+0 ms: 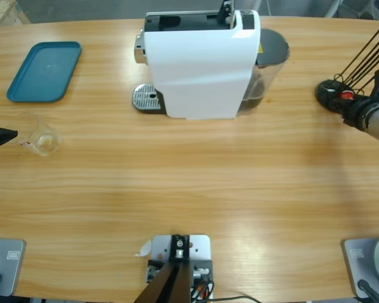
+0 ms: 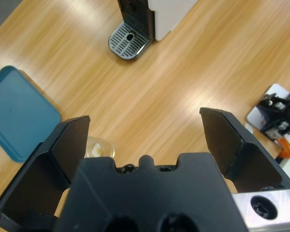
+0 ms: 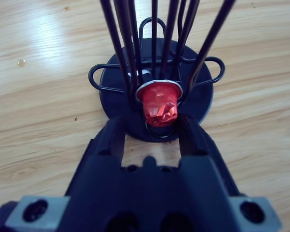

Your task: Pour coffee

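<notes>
No coffee shows in any view. A small clear glass [image 1: 44,139] stands on the table at the left and looks empty. My left gripper [image 1: 0,136] is just to its left, and in the left wrist view the left gripper [image 2: 145,118] is open wide with the glass [image 2: 99,147] low beside its left jaw. My right gripper [image 3: 152,126] is open at the foot of a black wire capsule holder [image 3: 157,92]. Its jaws stand on either side of a red capsule [image 3: 159,104] without touching it. In the high view the right gripper [image 1: 342,101] meets the holder [image 1: 331,93] at the right.
A white coffee machine [image 1: 202,63] stands at the back middle with its metal drip tray [image 1: 146,98] toward the left; the drip tray [image 2: 129,39] is bare. A teal tray [image 1: 44,71] lies at the back left. The holder's black wires [image 1: 366,44] slant up over the right arm.
</notes>
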Tool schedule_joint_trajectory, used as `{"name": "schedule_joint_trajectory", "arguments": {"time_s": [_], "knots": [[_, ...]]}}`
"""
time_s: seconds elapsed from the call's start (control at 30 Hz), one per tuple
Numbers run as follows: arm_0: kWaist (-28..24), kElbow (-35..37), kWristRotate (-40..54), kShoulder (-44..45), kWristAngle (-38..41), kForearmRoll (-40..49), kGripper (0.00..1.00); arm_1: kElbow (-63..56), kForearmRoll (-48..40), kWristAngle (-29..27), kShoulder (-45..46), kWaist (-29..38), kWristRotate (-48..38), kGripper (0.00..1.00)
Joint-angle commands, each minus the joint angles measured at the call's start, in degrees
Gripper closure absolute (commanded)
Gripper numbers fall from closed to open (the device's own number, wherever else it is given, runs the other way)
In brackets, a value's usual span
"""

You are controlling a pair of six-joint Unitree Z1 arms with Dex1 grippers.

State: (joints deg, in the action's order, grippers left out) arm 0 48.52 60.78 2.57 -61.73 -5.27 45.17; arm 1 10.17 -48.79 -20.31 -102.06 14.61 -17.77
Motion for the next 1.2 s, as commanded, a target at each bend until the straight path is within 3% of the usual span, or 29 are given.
{"name": "schedule_joint_trajectory", "arguments": {"time_s": [0.03,0.37,0.57,0.8,1.2], "knots": [[0.2,0.3,-0.9,-1.4,-0.5,0.4,0.013,-1.8,-2.8,0.3,-1.5,-0.5,1.9,0.627],[0.2,-0.1,-1.3,-0.9,-0.1,0.4,0.013,-2.5,-4.7,0.2,-1.9,-0.5,3.4,0.736],[0.2,-0.1,-1.4,-1.1,0.3,0.4,0.013,-2.7,-5.4,0.1,-2.1,-0.5,3.5,0.74],[0.3,-0.4,-1.4,-1.0,0.3,0.4,0.013,-3.2,-7.0,0.0,-2.1,-0.5,4.3,0.86],[0.3,-1.3,-2.0,0.0,0.3,0.4,0.013,-3.4,-7.4,-0.5,2.4,-0.5,6.8,0.902]]}}
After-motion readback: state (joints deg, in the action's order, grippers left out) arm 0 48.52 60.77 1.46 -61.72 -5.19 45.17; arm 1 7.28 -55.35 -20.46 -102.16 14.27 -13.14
